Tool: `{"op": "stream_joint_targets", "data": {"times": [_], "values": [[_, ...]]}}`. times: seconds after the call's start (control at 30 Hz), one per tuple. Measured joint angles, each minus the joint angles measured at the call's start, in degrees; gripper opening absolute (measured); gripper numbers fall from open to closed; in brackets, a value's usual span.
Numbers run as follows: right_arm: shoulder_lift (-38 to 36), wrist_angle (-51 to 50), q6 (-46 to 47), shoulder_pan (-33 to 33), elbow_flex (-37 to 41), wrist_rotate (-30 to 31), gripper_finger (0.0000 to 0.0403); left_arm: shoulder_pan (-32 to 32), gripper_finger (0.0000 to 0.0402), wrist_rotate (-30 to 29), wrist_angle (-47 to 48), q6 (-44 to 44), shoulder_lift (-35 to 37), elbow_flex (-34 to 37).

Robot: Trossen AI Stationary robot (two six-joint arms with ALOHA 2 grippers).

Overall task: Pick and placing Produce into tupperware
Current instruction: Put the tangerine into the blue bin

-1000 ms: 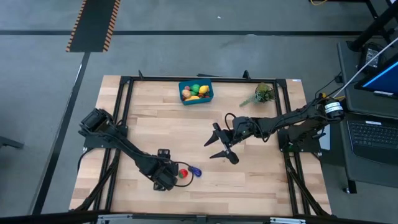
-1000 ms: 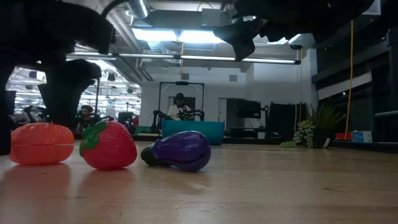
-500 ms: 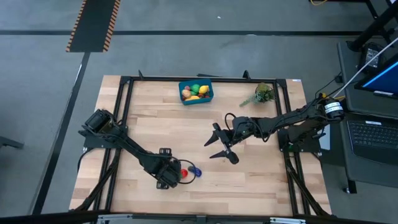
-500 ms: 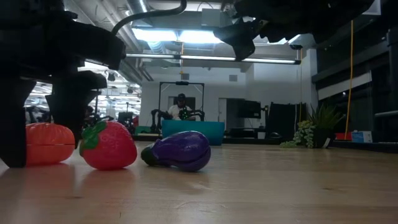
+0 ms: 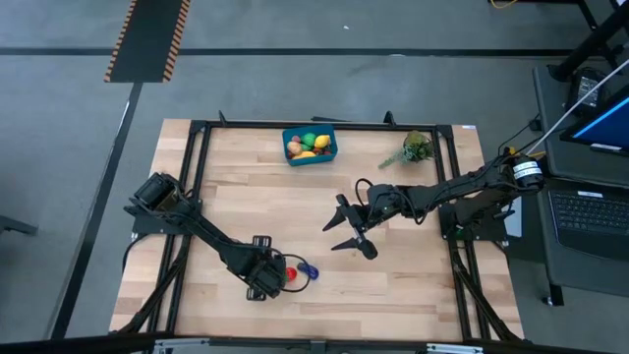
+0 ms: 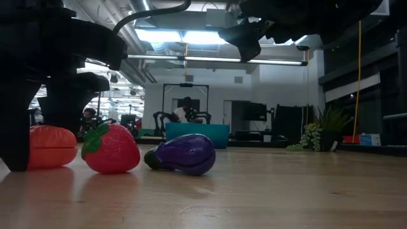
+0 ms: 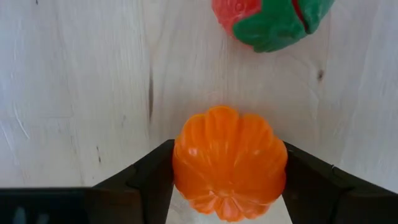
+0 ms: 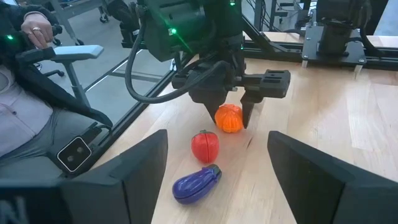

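Observation:
An orange ribbed toy fruit (image 7: 229, 163) sits on the wooden table near its front edge, between the fingers of my left gripper (image 5: 265, 282), which is shut on it. Beside it lie a red strawberry (image 6: 111, 148) and a purple eggplant (image 6: 183, 154), each resting on its side. The blue tupperware (image 5: 310, 145) stands at the far edge with several produce pieces inside. My right gripper (image 5: 344, 231) hangs open above the middle of the table, holding nothing. My left gripper pinches the orange fruit by two opposite ribbed sides (image 7: 179, 168), one finger (image 7: 152, 177) on each flank. The fingers come from above, pointing steeply down. The fruit stays upright with its underside on the table (image 6: 44, 166).
A leafy green sprig (image 5: 415, 147) lies at the far right of the table. A black frame (image 5: 197, 187) runs around the tabletop. Bare wood stretches between the near pieces and the tupperware. A seated person (image 8: 37, 93) is beside the table's front edge.
My left gripper has shifted a little toward the strawberry and come down over the orange fruit, one finger on each side. Its fingers have then drawn in against the fruit, which has stayed where it was on the table.

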State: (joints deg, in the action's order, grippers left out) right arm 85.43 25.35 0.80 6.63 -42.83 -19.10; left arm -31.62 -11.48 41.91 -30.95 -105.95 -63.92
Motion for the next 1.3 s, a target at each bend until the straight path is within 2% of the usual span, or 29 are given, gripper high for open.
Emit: {"op": "stream_joint_targets", "data": {"times": [0.23,0.33,0.5,0.77,0.87,1.07,1.17,1.3], "values": [[0.0,-0.1,0.0,0.0,0.0,0.0,0.0278,0.1,0.0231,0.1,-0.1,2.2,0.6,0.2],[0.0,-0.4,0.0,0.0,0.0,0.0,0.0278,0.8,0.0231,-1.6,1.8,2.8,2.3,0.3],[0.0,-0.7,0.0,0.0,0.0,0.0,0.0278,2.1,0.0231,-4.0,6.7,3.0,7.6,0.3],[0.0,-1.6,-0.1,0.2,0.0,0.0,0.0278,3.5,0.0231,-11.8,14.9,3.2,20.1,0.2],[0.0,-2.3,-1.1,0.3,0.0,0.0,0.0278,3.4,0.0231,-15.5,15.1,3.1,25.6,1.2],[0.0,-3.8,-1.2,0.7,0.0,0.0,0.0278,3.1,0.0231,-18.2,8.6,0.9,38.9,12.0],[0.0,-4.0,-1.3,1.1,0.0,0.0,0.0278,3.1,0.0231,-19.6,1.8,0.0,46.0,19.5],[0.0,-4.0,-1.3,1.2,0.0,0.0,0.0278,3.1,0.0231,-20.6,-8.8,4.3,54.2,27.3]]}}
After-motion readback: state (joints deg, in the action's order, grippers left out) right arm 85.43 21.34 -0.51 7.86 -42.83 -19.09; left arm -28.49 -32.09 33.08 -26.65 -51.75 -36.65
